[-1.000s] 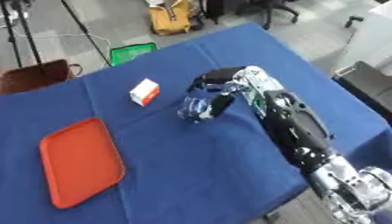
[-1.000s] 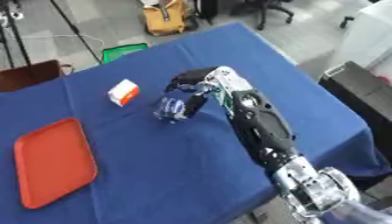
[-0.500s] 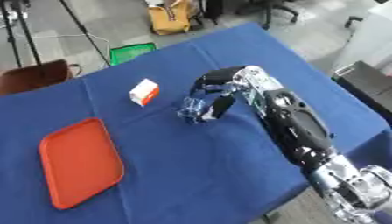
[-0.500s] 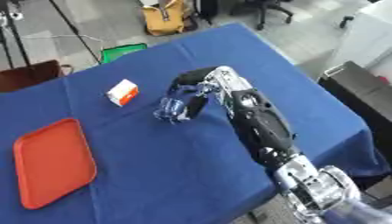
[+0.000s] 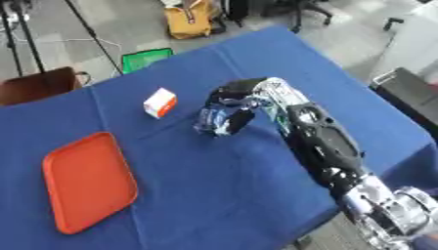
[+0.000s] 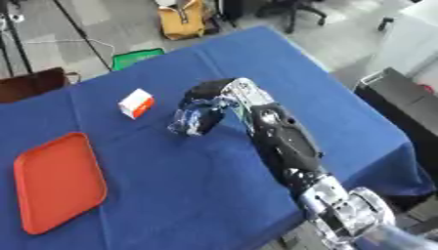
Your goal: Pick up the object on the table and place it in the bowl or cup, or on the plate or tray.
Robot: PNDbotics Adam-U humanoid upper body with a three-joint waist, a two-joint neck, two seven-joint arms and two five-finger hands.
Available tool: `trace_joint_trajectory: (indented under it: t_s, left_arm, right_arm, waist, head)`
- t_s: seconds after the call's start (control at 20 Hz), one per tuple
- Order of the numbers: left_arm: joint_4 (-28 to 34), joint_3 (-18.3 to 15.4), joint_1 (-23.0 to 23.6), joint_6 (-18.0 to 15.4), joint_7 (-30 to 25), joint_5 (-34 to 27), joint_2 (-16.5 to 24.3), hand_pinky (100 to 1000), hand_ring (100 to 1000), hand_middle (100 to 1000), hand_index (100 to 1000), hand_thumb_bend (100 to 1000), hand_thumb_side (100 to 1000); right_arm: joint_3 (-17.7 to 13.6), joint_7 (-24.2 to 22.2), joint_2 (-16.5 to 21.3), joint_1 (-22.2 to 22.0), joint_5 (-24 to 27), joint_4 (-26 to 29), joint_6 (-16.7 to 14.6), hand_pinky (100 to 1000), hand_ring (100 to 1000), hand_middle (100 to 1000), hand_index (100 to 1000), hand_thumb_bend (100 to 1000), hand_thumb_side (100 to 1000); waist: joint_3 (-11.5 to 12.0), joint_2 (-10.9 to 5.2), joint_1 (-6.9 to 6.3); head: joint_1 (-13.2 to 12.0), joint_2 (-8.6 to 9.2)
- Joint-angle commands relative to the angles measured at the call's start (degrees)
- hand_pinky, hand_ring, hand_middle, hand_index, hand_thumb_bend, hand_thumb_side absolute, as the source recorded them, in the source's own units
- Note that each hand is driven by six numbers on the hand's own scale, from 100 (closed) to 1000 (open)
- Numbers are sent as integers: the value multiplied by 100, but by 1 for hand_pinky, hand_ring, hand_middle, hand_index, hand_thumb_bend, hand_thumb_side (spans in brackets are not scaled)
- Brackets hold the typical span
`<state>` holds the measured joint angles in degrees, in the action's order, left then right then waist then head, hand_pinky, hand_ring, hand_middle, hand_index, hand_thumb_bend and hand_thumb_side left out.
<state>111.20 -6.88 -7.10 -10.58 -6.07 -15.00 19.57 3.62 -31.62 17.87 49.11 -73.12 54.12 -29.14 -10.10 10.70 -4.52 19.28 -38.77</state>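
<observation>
1. Your table (image 5: 256,195) is covered by a blue cloth, matte and lightly creased, and it sits askew in both eye views.
2. Your right hand (image 5: 235,105) reaches in from the lower right on a black arm with silver joints. Its fingers are curled downward and appear to close on a small bluish, shiny, crumpled-looking thing (image 5: 214,121).
3. That shiny thing sits near the middle of the cloth, directly under your curled fingers. You cannot tell what it is, nor whether it has left the cloth.
4. Its longer side seems to run roughly up and down beneath the hand, but your fingers hide too much of it to be sure which way it points.
5. A small white carton with an orange end (image 5: 159,102) lies to the left of your hand, apart from it. It is box-shaped with crisp edges, and its long axis runs diagonally from lower left to upper right.
6. An orange tray (image 5: 85,180) lies at the left edge of the cloth, well apart from your hand. It is smooth, a rounded rectangle with a shallow raised rim, long axis running toward and away from you.
7. Compared with a second ago, your carton and tray sit in the same places; your hand has shifted slightly to the left and its fingers have closed a little.
8. Your left hand does not show in either view.
</observation>
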Motion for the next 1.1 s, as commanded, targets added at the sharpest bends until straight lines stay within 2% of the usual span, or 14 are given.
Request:
trace_joint_trajectory:
  t_s: [0.05, 0.5, 0.55, 0.6, 0.65, 0.7, 0.75, 0.9, 0.95, 1.0, 1.05, 1.1]
  left_arm:
    - [74, -16, -46, -4, -31, 8, 156, 734, 843, 797, 945, 650, 966]
    - [79, -17, -52, -3, -30, 4, 160, 734, 842, 797, 944, 649, 968]
    - [78, -19, -50, -2, -29, 4, 158, 733, 842, 797, 944, 649, 970]
    - [77, -20, -49, -2, -26, 4, 157, 733, 842, 797, 944, 649, 970]
    - [77, -20, -49, -2, -26, 4, 158, 734, 842, 797, 944, 648, 969]
    - [78, -20, -49, -2, -26, 5, 158, 734, 842, 797, 944, 648, 969]
    - [79, -20, -50, -3, -26, 5, 159, 734, 842, 797, 944, 648, 970]
    - [81, -21, -52, -4, -25, 3, 159, 734, 842, 797, 944, 648, 969]
    - [80, -22, -50, -4, -24, 3, 158, 733, 842, 797, 944, 647, 971]
    - [80, -23, -49, -4, -22, 4, 157, 733, 842, 797, 944, 647, 971]
    - [80, -22, -48, -4, -23, 4, 157, 733, 842, 797, 944, 646, 971]
    - [80, -21, -48, -3, -25, 6, 156, 733, 842, 797, 944, 646, 971]
  right_arm:
    - [33, -16, 37, 163, -43, 168, -6, 792, 820, 879, 940, 397, 806]
    - [162, -107, -7, 166, -381, 48, -101, 770, 791, 875, 940, 461, 782]
    - [168, -100, -13, 161, -421, 27, -112, 723, 738, 855, 935, 470, 759]
    - [170, -85, -17, 156, -451, 10, -122, 723, 738, 855, 935, 470, 759]
    - [170, -62, -19, 151, -474, -4, -133, 673, 684, 831, 927, 462, 717]
    - [169, -36, -21, 147, -493, -17, -143, 673, 684, 831, 927, 462, 717]
    - [170, -10, -19, 145, -518, -24, -147, 600, 594, 763, 908, 407, 567]
    - [166, 108, -15, 138, -618, -19, -142, 592, 584, 749, 904, 397, 542]
    - [157, 182, -10, 150, -651, 8, -130, 524, 521, 628, 863, 358, 404]
    - [156, 273, -7, 151, -695, 30, -117, 524, 521, 628, 863, 358, 404]
    - [152, 383, -9, 156, -736, 58, -109, 493, 497, 556, 831, 335, 317]
    - [153, 500, -9, 153, -777, 81, -106, 493, 497, 556, 831, 335, 317]
  waist:
    - [15, -94, 30]
    - [25, -83, 44]
    - [24, -82, 44]
    - [24, -81, 44]
    - [22, -80, 43]
    - [22, -80, 43]
    - [20, -79, 42]
    - [16, -76, 39]
    - [14, -77, 38]
    - [13, -76, 37]
    - [12, -76, 35]
    - [11, -76, 34]
  head:
    - [21, 61]
    - [33, 69]
    - [33, 72]
    - [33, 74]
    - [35, 75]
    - [36, 76]
    - [39, 77]
    - [43, 82]
    - [46, 82]
    - [48, 83]
    - [48, 85]
    - [48, 87]
